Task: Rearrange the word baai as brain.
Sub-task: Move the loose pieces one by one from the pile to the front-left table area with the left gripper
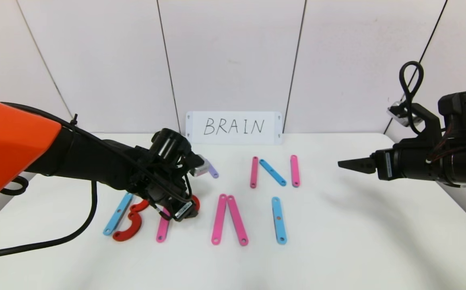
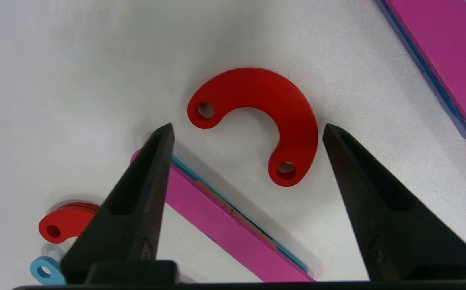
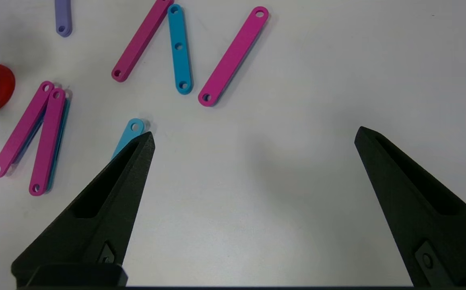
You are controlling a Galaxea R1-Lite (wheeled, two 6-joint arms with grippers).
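Bright, even light falls from overhead on the white table (image 1: 337, 241). Shadows are soft and faint: a blurred patch under the right gripper, thin ones beside the bars. No glare. The head view bows at its edges.

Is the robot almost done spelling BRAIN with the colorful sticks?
Partly. The B, the blue I and the N look built. The left gripper stands open over a red curve lying beside a pink bar, so the R is in hand and needs its leg. The A lacks a crossbar; the purple bar lies unused. The N sits behind the row. The right gripper hovers open.
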